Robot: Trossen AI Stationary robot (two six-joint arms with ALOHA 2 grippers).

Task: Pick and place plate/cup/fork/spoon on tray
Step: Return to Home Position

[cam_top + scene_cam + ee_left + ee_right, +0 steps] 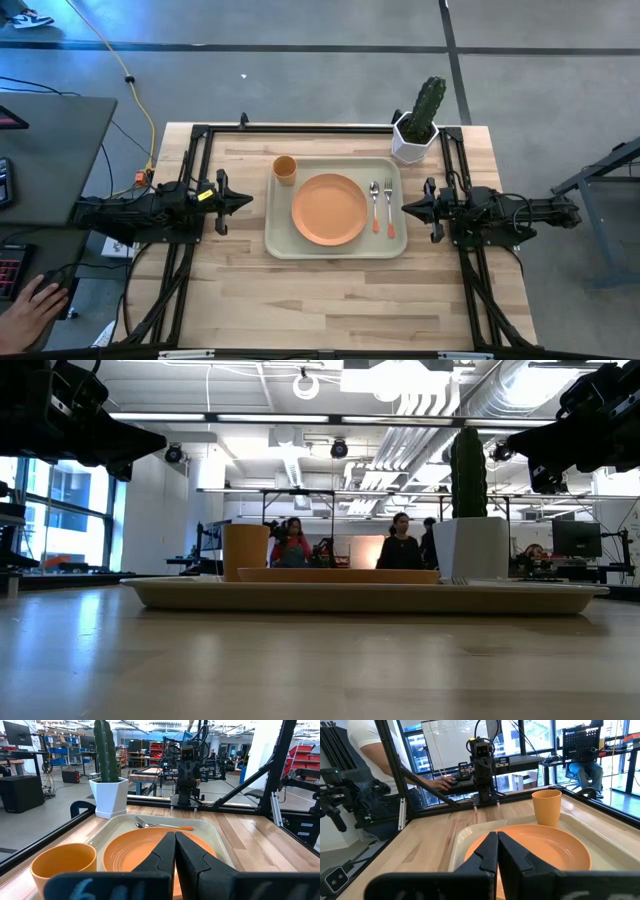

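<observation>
1. High view: the tray (336, 248) lies in the middle of the wooden table (340, 300). The plate (329, 209) sits at its centre. The cup (285, 169) stands upright in the tray's far-left corner. The spoon (375, 204) and the fork (389, 209) lie side by side along the tray's right side, the spoon nearer the plate, both with metal ends toward the far edge. The left gripper (246, 202) hangs just left of the tray and the right gripper (407, 208) just right of it; both hold nothing. A white pot with a cactus (420, 122) stands at the far-right corner of the table, off the tray. A person's hand (33, 303) shows at the near-left edge, off the table.

2. Low view: the tray (360, 596) spans the middle, with the cup (245, 552) rising at its left and the plate's rim (340, 574) showing above the tray edge. The white pot (471, 548) stands behind on the right. People sit in the room beyond.

3. Left wrist view: the left gripper (175, 862) has its fingers pressed together, empty, just left of the tray. The cup (64, 866) is just beside it. The fork (162, 825) lies on the tray's far side; the spoon cannot be told apart from it there.

4. Right wrist view: the right gripper (497, 857) also has its fingers together, empty, just right of the tray, with the cup (546, 807) beyond. A person (375, 750) stands behind the table.
</observation>
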